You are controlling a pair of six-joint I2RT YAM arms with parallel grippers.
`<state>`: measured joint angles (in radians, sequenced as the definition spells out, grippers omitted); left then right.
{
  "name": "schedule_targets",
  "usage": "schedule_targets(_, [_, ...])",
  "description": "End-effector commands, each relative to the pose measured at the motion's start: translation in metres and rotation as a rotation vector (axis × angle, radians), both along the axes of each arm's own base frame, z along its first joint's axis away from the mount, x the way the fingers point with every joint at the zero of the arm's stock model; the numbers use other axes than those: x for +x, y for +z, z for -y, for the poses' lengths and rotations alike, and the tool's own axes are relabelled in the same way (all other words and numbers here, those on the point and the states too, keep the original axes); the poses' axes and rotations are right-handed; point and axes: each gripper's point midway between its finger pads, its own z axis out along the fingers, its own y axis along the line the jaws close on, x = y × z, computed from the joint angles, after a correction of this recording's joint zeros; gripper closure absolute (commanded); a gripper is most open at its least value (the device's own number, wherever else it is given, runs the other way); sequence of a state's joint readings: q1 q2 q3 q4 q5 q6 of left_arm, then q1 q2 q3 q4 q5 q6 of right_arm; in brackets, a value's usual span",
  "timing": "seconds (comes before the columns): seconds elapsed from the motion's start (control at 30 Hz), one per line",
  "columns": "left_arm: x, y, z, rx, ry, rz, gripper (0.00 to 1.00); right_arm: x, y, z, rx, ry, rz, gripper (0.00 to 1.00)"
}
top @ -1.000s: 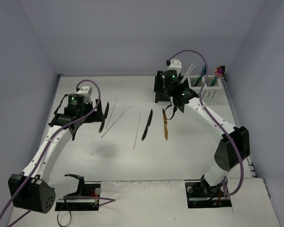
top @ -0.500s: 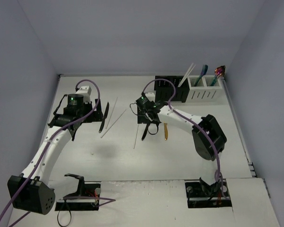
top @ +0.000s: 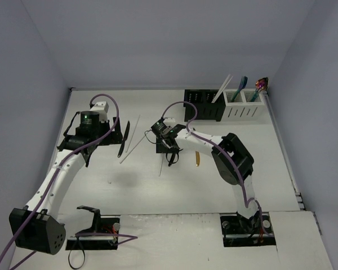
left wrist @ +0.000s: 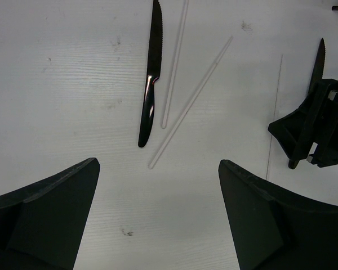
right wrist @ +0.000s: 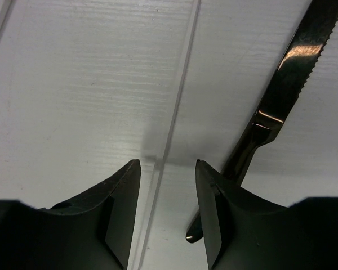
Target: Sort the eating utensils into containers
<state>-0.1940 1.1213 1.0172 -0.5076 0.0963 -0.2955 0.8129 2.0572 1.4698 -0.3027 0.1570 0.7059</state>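
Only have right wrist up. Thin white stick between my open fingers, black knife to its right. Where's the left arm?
Observer: The left gripper is open and empty, above a second black knife and two white chopsticks.
Operator: Any other loose pieces near me?
Observer: A gold utensil lies just right of your black knife, partly hidden under the right arm.
Operator: Containers?
Observer: The black caddy and white caddy sit side by side at the far edge. The white one holds a blue utensil and an iridescent utensil.
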Motion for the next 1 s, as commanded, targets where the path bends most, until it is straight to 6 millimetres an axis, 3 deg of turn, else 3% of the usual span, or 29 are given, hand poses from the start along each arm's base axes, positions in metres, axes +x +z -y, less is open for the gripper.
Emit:
schedule_targets(0.0, [0.007, 0.024, -0.003, -0.009, 0.013, 0.090, 0.15, 0.010, 0.011, -0.008, 0.021, -0.041, 0.039, 0.62])
schedule_targets(0.3, [0.006, 0.025, -0.004, -0.005, 0.016, 0.094, 0.15, 0.006, -0.004, -0.010, -0.002, -0.023, 0.014, 0.89])
schedule_targets(0.4, [0.006, 0.024, -0.004, -0.003, 0.017, 0.093, 0.15, 0.010, 0.003, -0.013, 0.004, -0.016, 0.031, 0.99])
schedule_targets(0.5, [0.007, 0.024, -0.004, -0.004, 0.017, 0.091, 0.15, 0.021, 0.023, -0.018, 0.033, -0.014, 0.073, 1.00])
schedule_targets(0.6, [0.007, 0.022, -0.004, -0.002, 0.016, 0.087, 0.15, 0.038, 0.071, -0.024, 0.078, -0.012, 0.176, 1.00])
schedule_targets(0.73, [0.007, 0.021, -0.004, -0.003, 0.015, 0.084, 0.15, 0.067, 0.152, -0.017, 0.134, -0.028, 0.350, 1.00])
schedule_targets(0.83, [0.007, 0.019, -0.004, 0.001, 0.011, 0.078, 0.15, 0.097, 0.194, 0.015, 0.117, -0.086, 0.456, 1.00])
schedule_targets(0.9, [0.008, 0.017, -0.003, 0.008, 0.005, 0.070, 0.15, 0.123, 0.242, 0.052, 0.097, -0.162, 0.575, 1.00])
schedule_targets(0.93, [0.008, 0.017, -0.003, 0.009, 0.004, 0.068, 0.15, 0.128, 0.257, 0.057, 0.109, -0.175, 0.613, 1.00])
schedule_targets(0.97, [0.008, 0.016, -0.004, 0.012, 0.004, 0.067, 0.15, 0.144, 0.283, 0.076, 0.108, -0.215, 0.702, 1.00])
